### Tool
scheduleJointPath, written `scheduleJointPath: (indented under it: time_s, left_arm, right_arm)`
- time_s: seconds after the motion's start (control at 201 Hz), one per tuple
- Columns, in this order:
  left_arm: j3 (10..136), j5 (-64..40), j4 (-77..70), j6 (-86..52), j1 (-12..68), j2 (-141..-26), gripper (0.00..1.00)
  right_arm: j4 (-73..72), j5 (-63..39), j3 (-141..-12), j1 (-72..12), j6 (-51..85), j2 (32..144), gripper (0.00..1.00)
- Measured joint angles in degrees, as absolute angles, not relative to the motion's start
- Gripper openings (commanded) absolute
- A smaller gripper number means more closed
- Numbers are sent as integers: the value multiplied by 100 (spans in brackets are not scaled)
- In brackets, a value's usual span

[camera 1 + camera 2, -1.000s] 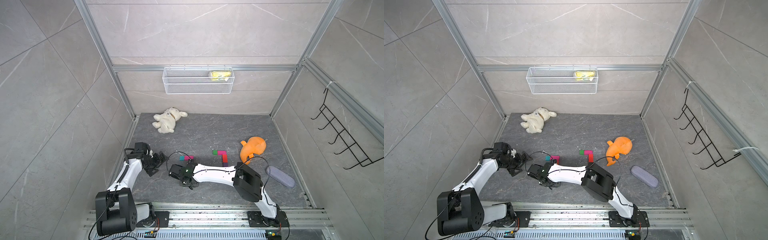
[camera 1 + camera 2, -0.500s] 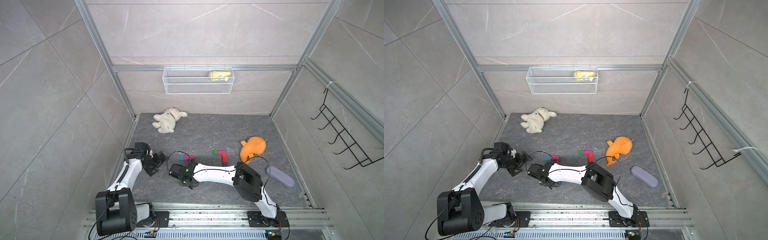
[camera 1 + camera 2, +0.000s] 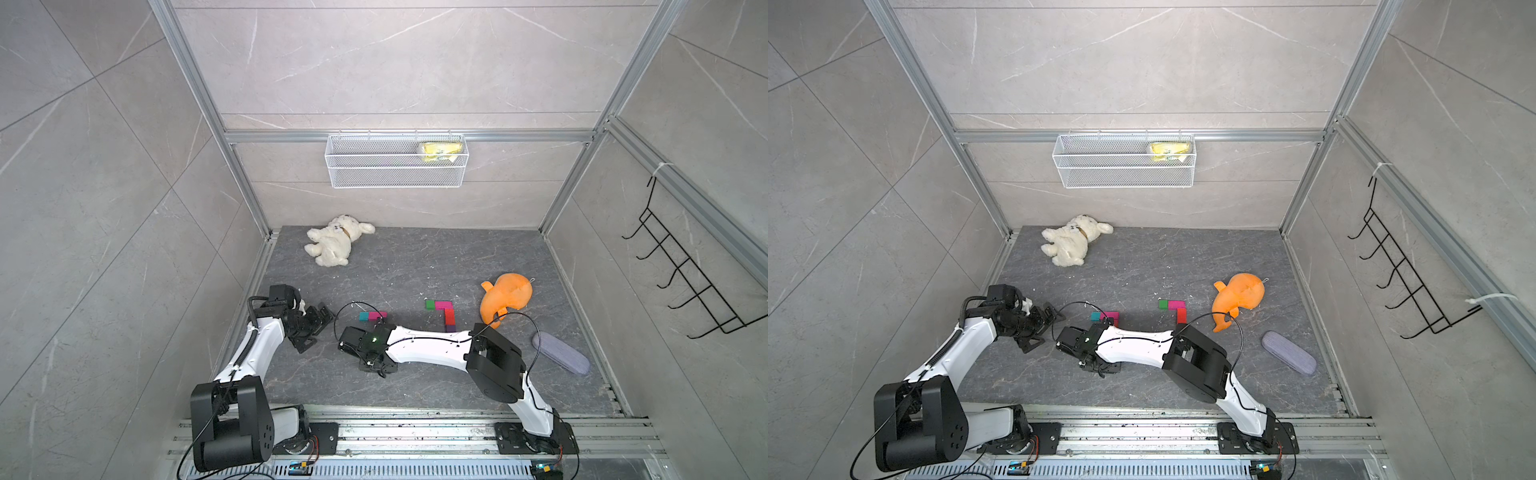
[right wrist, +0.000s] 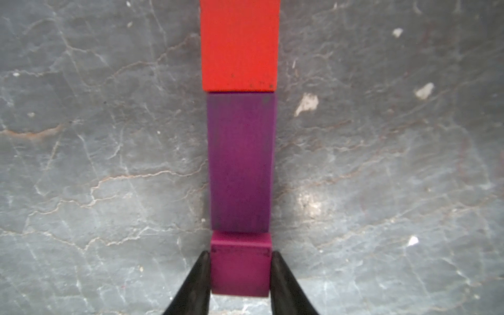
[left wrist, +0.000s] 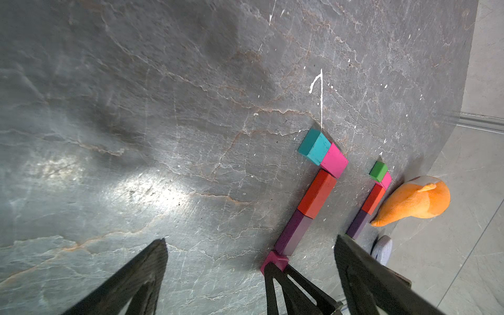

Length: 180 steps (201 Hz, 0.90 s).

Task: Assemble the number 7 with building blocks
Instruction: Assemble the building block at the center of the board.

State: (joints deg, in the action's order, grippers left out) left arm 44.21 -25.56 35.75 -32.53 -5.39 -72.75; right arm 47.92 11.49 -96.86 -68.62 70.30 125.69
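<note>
Grey marble-look tiles wall in a dark stone-patterned desk [image 3: 415, 266]. The left arm [image 3: 257, 345] reaches in from 7 o'clock. Its jaws are spread wide and empty near 9 o'clock, aimed towards the blocks. The right arm [image 3: 428, 349] stretches from 5 o'clock across the near edge to the middle. On the back wall at 12 o'clock hangs a white wire basket [image 3: 395, 166], and a black hook rack [image 3: 685, 282] is on the wall at 3 o'clock. A white plush dog [image 3: 334, 245] lies at 11 o'clock, an orange plush toy [image 3: 507, 299] at 3 o'clock and a grey case [image 3: 561, 353] at 4 o'clock.

One number 7 [image 3: 446, 313] sits just beside the orange toy. The second number 7 [image 5: 317, 196] lies well apart from it, towards 9 o'clock, by the right wrist. Its bar is a teal square [image 5: 313, 146] touching a pink square [image 5: 334, 161]. Its column runs from a red block [image 4: 240, 46] to a purple block [image 4: 240, 163]. The right jaws are clamped on both sides of a small magenta block [image 4: 240, 267], which is butted against the purple block's free end.
</note>
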Motion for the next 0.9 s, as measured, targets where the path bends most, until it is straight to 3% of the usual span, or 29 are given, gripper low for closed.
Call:
scheduleJointPath:
  time_s: [0.896]
  left_arm:
    - [4421,-2554,3575,-3253,-539,-7275,100]
  right_arm:
    - [4705,1111,-9657,-6816,7030,12602,37]
